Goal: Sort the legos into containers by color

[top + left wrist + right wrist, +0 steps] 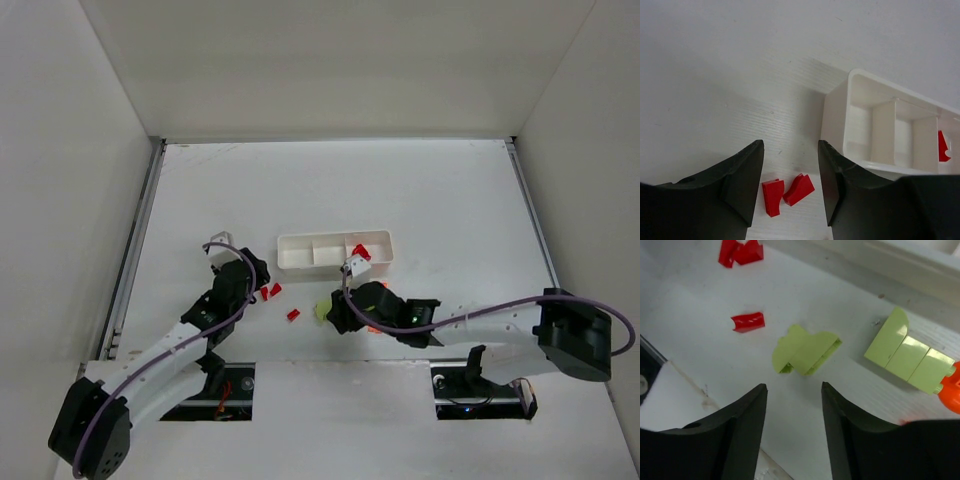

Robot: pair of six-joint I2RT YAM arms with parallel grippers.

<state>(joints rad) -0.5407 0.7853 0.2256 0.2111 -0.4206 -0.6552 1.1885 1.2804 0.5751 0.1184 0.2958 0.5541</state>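
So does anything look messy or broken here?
Nothing looks broken or tipped over. The only mess is what lies loose on the table outside the tray: two red bricks side by side, another red one alone, yellow-green pieces and orange ones. One red brick sits in the tray's end compartment.

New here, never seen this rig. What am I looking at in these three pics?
Two robot arms bolted at the near edge of the table, each ending in a two-finger gripper. The wide picture is from a fixed camera above and behind them. The other two come from a camera on each wrist, the dark shapes at the bottom being that arm's fingers. The left gripper and right gripper are both open and hold nothing. On the table: a white three-compartment tray with a red brick in its right compartment, plus loose bricks: a red pair, a single red one, yellow-green ones, orange ones.
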